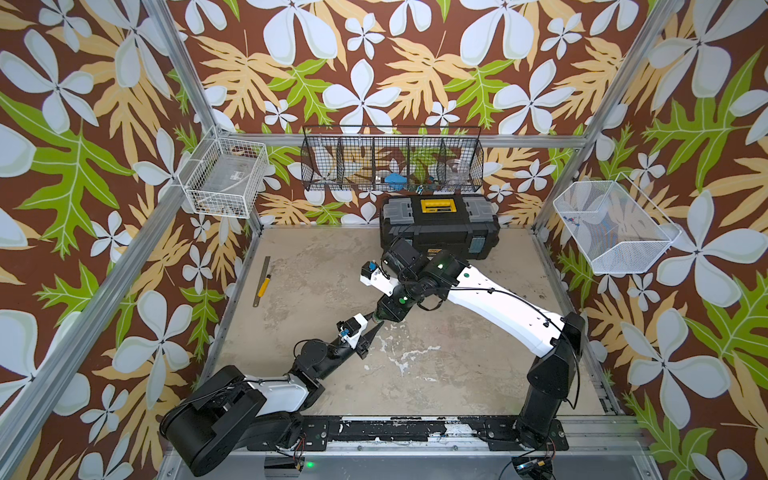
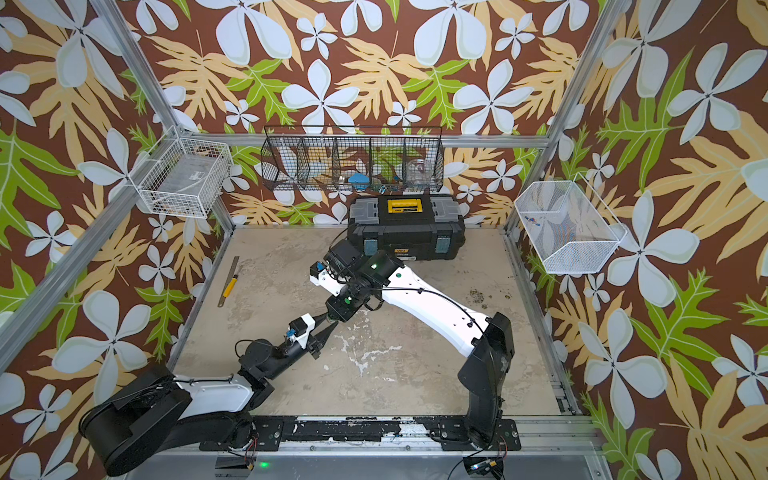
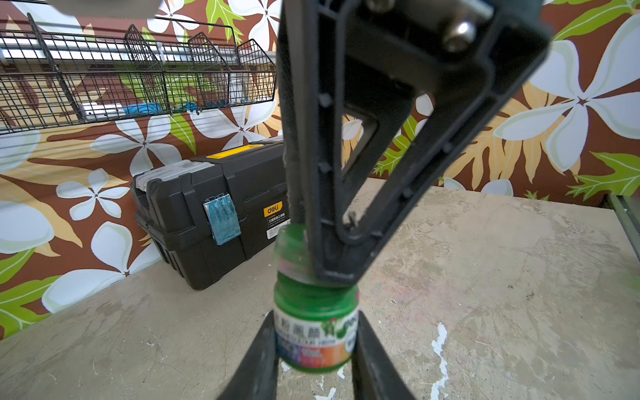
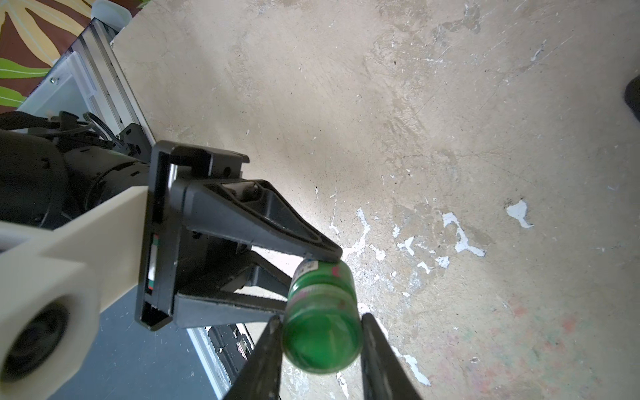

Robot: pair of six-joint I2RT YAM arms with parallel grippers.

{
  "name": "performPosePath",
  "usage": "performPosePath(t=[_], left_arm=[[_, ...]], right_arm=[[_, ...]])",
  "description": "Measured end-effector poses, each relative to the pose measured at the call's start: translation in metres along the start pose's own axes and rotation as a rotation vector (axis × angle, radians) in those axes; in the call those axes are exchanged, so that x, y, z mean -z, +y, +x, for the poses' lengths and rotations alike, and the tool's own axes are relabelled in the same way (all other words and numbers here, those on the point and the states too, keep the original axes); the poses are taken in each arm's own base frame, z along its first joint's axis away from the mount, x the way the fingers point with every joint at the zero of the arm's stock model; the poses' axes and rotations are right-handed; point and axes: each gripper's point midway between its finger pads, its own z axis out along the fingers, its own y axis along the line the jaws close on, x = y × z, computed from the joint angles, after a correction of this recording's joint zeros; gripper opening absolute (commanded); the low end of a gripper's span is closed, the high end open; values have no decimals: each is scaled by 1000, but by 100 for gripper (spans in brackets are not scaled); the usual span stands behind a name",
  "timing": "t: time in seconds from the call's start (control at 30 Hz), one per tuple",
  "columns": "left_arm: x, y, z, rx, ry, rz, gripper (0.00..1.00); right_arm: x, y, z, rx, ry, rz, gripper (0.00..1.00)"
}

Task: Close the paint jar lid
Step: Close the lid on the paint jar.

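Observation:
The paint jar (image 3: 313,341) is a small green pot with a colourful label. My left gripper (image 3: 315,322) is shut on its sides from the left. The green lid (image 4: 322,346) sits on top of the jar, and my right gripper (image 4: 322,320) is shut on it from above. In the right wrist view the jar's labelled body (image 4: 317,273) shows behind the lid, between the left gripper's fingers (image 4: 298,242). In both top views the two grippers meet mid-table, and only a sliver of the jar (image 1: 377,319) (image 2: 330,319) shows between them.
A black toolbox (image 1: 440,226) stands at the back of the table (image 1: 457,353), just behind the right arm. A metal ruler with a yellow knife (image 1: 262,282) lies near the left edge. Wire baskets (image 1: 390,160) hang on the walls.

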Motion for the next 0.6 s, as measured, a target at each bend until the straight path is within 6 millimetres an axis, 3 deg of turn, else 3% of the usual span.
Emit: performPosePath(t=[0.6], left_arm=[[0,-1,6,4,24,3,22]], right_arm=[[-7,-2,3,13,35,4,37]])
